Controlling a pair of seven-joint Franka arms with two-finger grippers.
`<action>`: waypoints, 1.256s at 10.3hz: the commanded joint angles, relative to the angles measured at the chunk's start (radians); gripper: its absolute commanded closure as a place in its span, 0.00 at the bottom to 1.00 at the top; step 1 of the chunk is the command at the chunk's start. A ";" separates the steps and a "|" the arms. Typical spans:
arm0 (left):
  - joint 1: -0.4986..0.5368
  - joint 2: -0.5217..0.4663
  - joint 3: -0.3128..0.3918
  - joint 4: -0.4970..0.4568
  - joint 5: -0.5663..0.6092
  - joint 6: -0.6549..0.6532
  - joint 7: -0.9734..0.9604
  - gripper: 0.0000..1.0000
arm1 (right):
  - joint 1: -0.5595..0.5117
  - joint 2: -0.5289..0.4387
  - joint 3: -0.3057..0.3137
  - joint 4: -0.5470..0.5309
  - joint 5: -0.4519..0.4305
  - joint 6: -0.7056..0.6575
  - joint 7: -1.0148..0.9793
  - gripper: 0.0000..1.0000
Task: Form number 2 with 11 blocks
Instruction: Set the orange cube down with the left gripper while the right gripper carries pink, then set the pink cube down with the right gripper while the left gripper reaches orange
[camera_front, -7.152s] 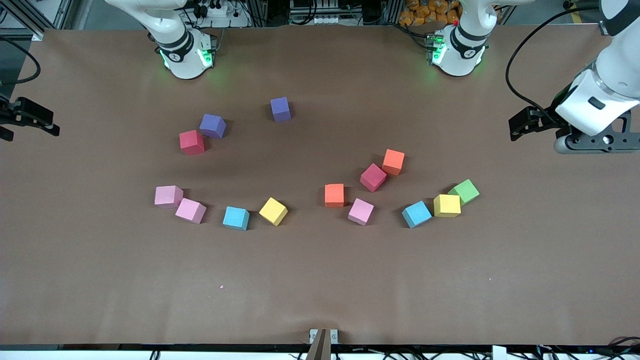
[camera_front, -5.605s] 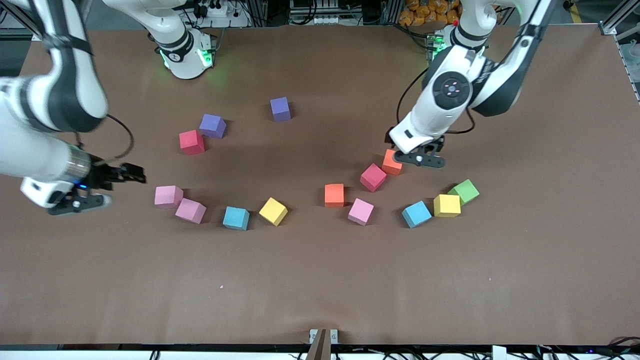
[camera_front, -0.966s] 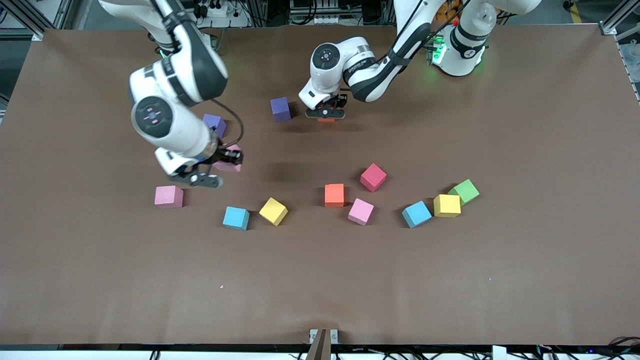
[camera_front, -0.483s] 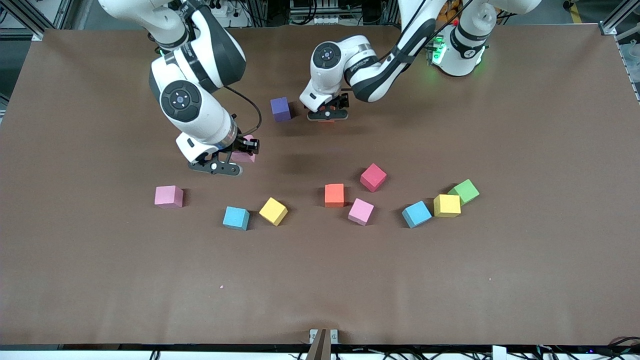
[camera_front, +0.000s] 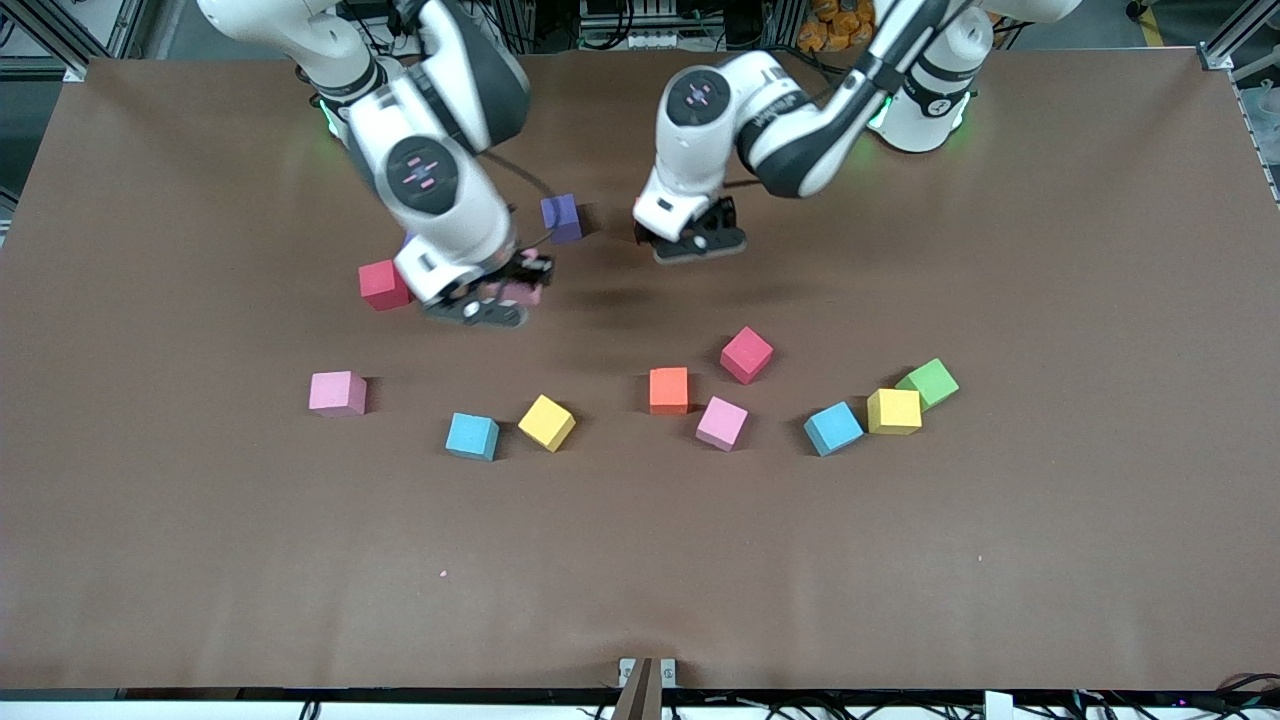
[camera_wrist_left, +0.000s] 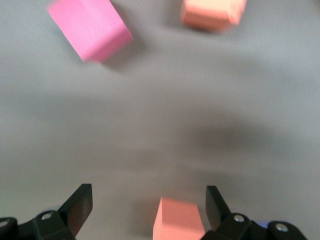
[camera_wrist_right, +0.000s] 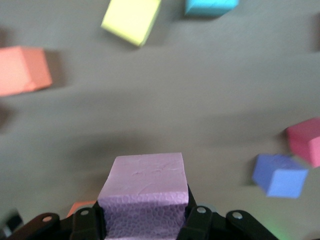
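Note:
My right gripper (camera_front: 497, 298) hangs over the table between the crimson block (camera_front: 383, 285) and the purple block (camera_front: 562, 218), shut on a pink block (camera_wrist_right: 145, 185). My left gripper (camera_front: 693, 240) is open well above the table beside the purple block. An orange block (camera_wrist_left: 177, 220) sits on the table between its spread fingers, untouched; the left hand hides it in the front view. Nearer the front camera lie a pink block (camera_front: 337, 393), a blue one (camera_front: 472, 436), a yellow one (camera_front: 547, 422) and an orange one (camera_front: 668, 390).
Toward the left arm's end lie a crimson block (camera_front: 747, 354), a pink block (camera_front: 722, 423), a blue block (camera_front: 833, 428), a yellow block (camera_front: 893, 411) and a green cube (camera_front: 927, 383). The brown table (camera_front: 640, 560) is bare near the front camera.
The left gripper has opened, let go of the orange block beside the purple one, and risen off it. The right arm has carried the pink block toward the purple block.

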 joint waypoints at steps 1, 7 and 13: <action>0.102 0.047 0.046 0.069 0.086 -0.013 0.105 0.00 | 0.116 -0.017 -0.006 -0.077 0.008 0.081 0.037 1.00; 0.212 0.205 0.068 0.281 0.113 -0.035 0.213 0.00 | 0.312 -0.005 -0.006 -0.082 -0.018 0.082 -0.270 1.00; 0.080 0.419 0.094 0.602 0.153 -0.120 0.219 0.00 | 0.361 0.005 -0.008 -0.113 -0.092 0.096 -0.776 1.00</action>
